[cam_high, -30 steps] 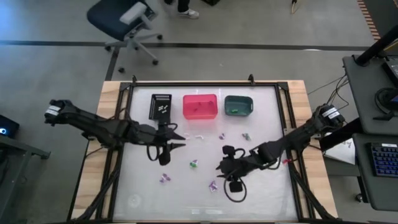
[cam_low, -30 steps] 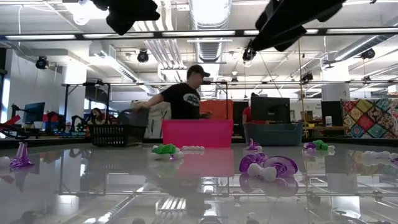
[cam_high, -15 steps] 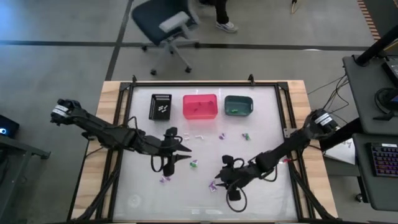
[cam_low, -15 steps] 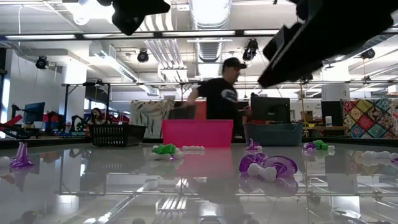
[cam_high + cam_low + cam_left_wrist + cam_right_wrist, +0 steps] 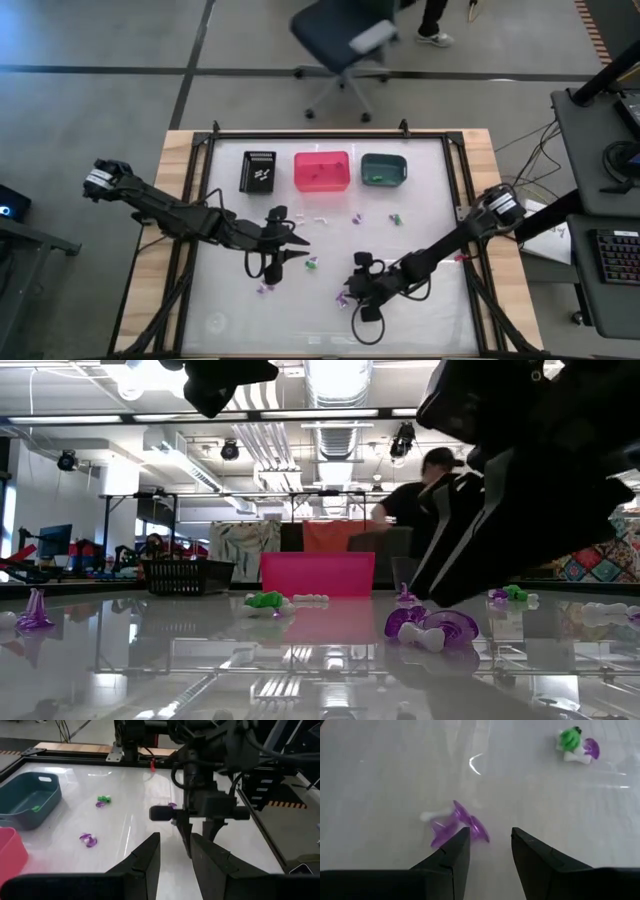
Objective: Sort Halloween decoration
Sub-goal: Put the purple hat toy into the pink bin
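Halloween decoration, nearest piece: a purple trinket point(image 5: 456, 822) with a pale stem, on the glossy white surface point(image 5: 420, 240), well out from the pink bin point(image 5: 321, 171) toward the near edge and slightly to the teal bin point(image 5: 383, 169) side. Sits just in front of the right gripper point(image 5: 490, 838), not centred in the gap but off toward one finger, touching or nearly touching that fingertip. Long axis roughly crosswise to the approach, stem at one end, two thin flared discs at the other. Looks like translucent hard plastic, smooth, light, likely to skid on the slick surface if nudged. Calls for a small sideways shift, and perhaps a wrist turn, so the jaws close across the narrow waist rather than end to end.

Right gripper point(image 5: 352, 290) low over the surface, jaws partly open, nothing between them. Clearly the nearer arm for this piece.

Left gripper point(image 5: 295, 250) between pink bin and near edge, fingers a little apart and empty; close by it a green, white and purple trinket point(image 5: 312, 264), knobbly and rounded.

Other trinkets scattered nearer the pink bin; white bits in the black bin point(image 5: 260, 171).
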`<action>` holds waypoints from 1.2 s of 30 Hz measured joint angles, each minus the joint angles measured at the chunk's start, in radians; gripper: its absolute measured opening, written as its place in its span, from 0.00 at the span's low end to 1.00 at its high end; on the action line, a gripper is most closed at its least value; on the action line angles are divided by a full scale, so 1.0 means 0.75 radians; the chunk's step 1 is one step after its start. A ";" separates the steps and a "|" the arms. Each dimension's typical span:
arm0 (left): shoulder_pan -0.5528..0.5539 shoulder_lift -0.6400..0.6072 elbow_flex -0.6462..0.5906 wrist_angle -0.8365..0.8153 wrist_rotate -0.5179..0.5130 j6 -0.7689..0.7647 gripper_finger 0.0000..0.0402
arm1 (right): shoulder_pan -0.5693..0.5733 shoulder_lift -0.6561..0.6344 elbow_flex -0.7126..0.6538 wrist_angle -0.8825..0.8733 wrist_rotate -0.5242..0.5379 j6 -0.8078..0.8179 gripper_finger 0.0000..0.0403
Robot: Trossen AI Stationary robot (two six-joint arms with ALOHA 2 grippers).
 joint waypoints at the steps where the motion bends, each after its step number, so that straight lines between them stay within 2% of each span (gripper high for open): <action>1: 0.000 0.000 0.000 0.001 0.000 0.001 0.23 | 0.000 0.007 0.000 0.018 0.000 -0.005 0.33; 31: 0.000 -0.001 0.000 0.014 -0.001 0.026 0.23 | -0.033 0.088 -0.001 0.132 -0.019 -0.070 0.33; 36: 0.000 -0.001 0.000 0.014 0.000 0.026 0.23 | -0.042 0.093 -0.001 0.142 -0.022 -0.072 0.28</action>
